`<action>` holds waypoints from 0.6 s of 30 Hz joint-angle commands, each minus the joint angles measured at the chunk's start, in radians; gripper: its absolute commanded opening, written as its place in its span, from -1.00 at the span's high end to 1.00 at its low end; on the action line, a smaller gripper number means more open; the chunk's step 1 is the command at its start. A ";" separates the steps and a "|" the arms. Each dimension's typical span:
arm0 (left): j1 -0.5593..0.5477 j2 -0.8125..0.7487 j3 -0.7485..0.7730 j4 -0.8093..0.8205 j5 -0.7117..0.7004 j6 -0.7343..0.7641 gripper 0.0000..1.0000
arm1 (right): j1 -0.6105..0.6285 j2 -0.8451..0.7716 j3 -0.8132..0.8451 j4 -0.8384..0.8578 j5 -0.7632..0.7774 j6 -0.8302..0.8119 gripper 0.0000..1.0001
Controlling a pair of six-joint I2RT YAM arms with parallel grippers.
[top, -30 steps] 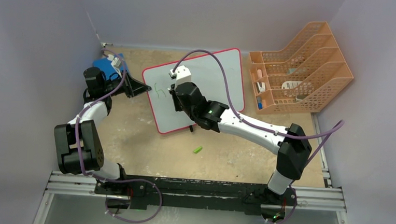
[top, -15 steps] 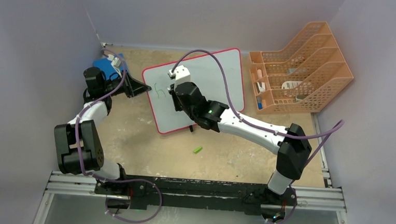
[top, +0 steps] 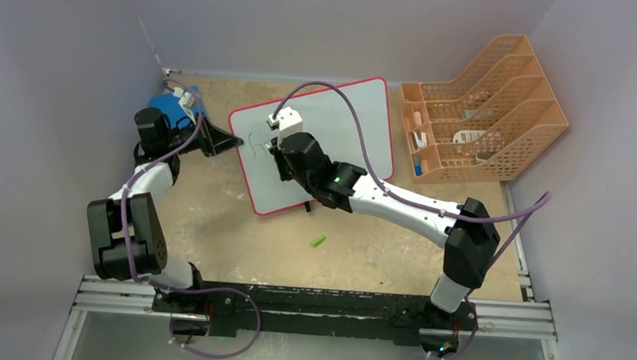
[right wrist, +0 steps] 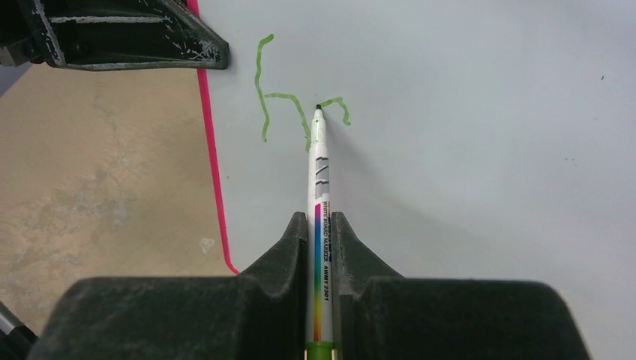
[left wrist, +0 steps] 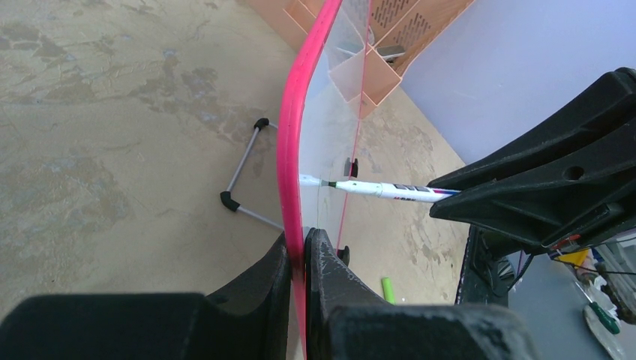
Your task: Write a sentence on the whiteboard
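Right fingers (right wrist: 289,247) are pinched nearly closed on a marker (right wrist: 321,180), its tip touching the whiteboard (right wrist: 465,112) just ahead of them. The sentence (right wrist: 264,97) is only a green "h" plus a little hook, right at the tip. Left fingers (left wrist: 262,281) are squeezed narrow on the board's red rim, left of the writing. The board is propped up on the bench (top: 237,225). A small green piece (top: 318,241) lies near the board's lower edge.
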 commanded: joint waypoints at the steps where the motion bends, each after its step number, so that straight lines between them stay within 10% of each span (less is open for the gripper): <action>1: -0.029 -0.011 0.020 -0.007 0.012 0.041 1.00 | -0.002 0.010 0.036 -0.001 -0.009 -0.013 1.00; 18: -0.029 -0.011 0.020 -0.007 0.012 0.040 1.00 | -0.001 0.001 0.006 -0.037 -0.025 -0.004 1.00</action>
